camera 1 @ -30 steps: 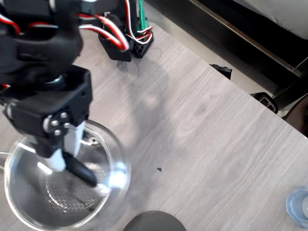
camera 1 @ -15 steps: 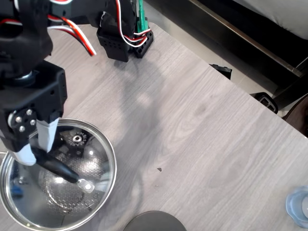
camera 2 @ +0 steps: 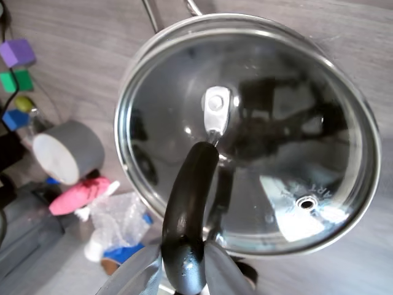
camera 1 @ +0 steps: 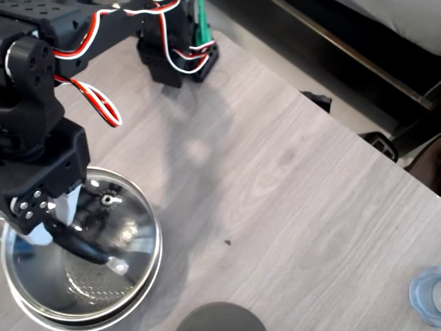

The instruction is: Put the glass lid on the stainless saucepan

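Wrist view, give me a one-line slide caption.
Pincer grips the glass lid by its black arched handle, holding it over the stainless saucepan on the wooden table.

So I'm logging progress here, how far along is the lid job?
Nearly done. The glass lid already sits over the saucepan, rims roughly lined up. In hand: the claw is clamped on the lid's black handle. Left: seat it if it isn't fully down, let go and lift away.

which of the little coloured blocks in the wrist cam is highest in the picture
The purple block. In the wrist view it sits at the top of the stack of colours at the left edge, with the green block just under it and the blue block lower still.
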`<state>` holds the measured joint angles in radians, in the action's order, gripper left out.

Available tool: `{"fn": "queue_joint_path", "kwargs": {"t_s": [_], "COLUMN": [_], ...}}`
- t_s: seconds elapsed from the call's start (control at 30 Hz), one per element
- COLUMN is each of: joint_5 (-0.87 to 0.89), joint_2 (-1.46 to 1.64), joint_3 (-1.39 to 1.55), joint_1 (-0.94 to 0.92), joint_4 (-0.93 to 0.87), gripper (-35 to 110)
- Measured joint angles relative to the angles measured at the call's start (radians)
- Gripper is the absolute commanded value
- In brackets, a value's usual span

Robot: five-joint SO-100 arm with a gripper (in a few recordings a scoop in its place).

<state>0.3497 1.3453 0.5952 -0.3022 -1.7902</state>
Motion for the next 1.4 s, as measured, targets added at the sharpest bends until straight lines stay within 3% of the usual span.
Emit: {"fn": "queue_joint_path", "kwargs": {"t_s": [1.4], "joint_5": [-0.011], "joint_2": [-0.026], "joint_3": [-0.003], "joint_1": [-0.026], "joint_4": [0.029], "gripper": [0]}}
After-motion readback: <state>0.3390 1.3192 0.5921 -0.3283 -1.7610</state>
